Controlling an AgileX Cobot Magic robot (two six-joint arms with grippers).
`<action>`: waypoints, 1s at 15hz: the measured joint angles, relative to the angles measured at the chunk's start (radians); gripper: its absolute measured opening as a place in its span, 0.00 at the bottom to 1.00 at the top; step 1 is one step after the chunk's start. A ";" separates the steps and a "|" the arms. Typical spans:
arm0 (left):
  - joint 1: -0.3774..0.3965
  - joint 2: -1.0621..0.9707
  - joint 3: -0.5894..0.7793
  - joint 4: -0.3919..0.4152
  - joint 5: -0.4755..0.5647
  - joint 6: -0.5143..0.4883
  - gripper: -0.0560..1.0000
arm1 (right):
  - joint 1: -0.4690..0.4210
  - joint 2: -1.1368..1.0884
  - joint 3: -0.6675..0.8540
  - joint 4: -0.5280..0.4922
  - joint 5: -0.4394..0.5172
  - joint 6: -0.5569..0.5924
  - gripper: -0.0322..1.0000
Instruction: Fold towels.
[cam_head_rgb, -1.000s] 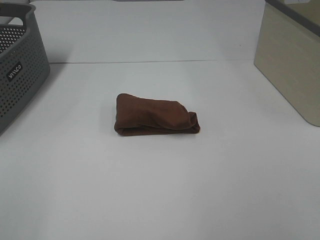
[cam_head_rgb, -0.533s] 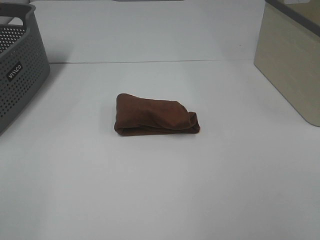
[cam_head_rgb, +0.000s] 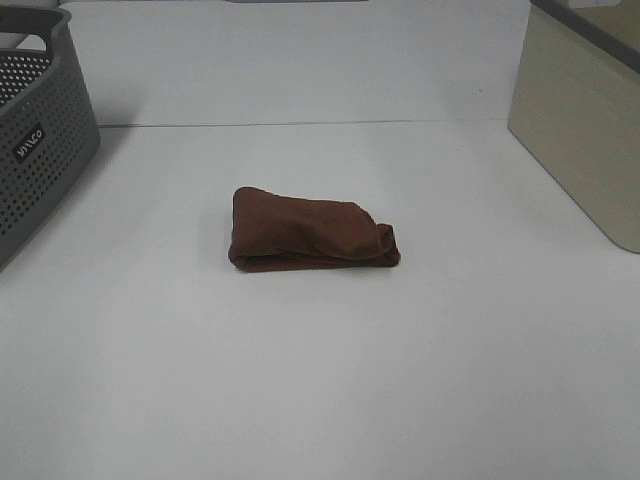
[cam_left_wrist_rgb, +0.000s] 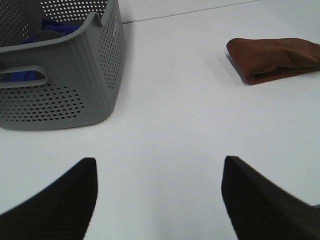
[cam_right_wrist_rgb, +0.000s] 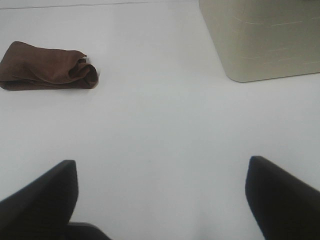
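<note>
A dark brown towel (cam_head_rgb: 310, 232) lies folded into a small thick bundle in the middle of the white table. The left wrist view catches the towel (cam_left_wrist_rgb: 275, 57) far off, well beyond my left gripper (cam_left_wrist_rgb: 160, 197), whose two black fingers stand apart with nothing between them. In the right wrist view the towel (cam_right_wrist_rgb: 47, 67) rests far from my right gripper (cam_right_wrist_rgb: 162, 192), which is wide open and empty above bare table. Neither arm appears in the high view.
A grey perforated basket (cam_head_rgb: 35, 125) stands at the far left, and the left wrist view shows blue cloth inside the basket (cam_left_wrist_rgb: 60, 85). A beige bin (cam_head_rgb: 590, 120) stands at the far right, also seen as the beige bin (cam_right_wrist_rgb: 260, 37).
</note>
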 joint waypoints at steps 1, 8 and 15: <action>0.000 0.000 0.000 0.000 0.000 0.000 0.69 | -0.001 0.000 0.000 0.000 0.000 0.000 0.86; 0.000 0.000 0.000 0.000 0.000 0.000 0.69 | -0.001 -0.019 0.002 0.000 0.000 0.000 0.86; 0.000 0.000 0.000 0.000 0.000 0.000 0.69 | -0.001 -0.019 0.002 0.000 0.000 0.000 0.86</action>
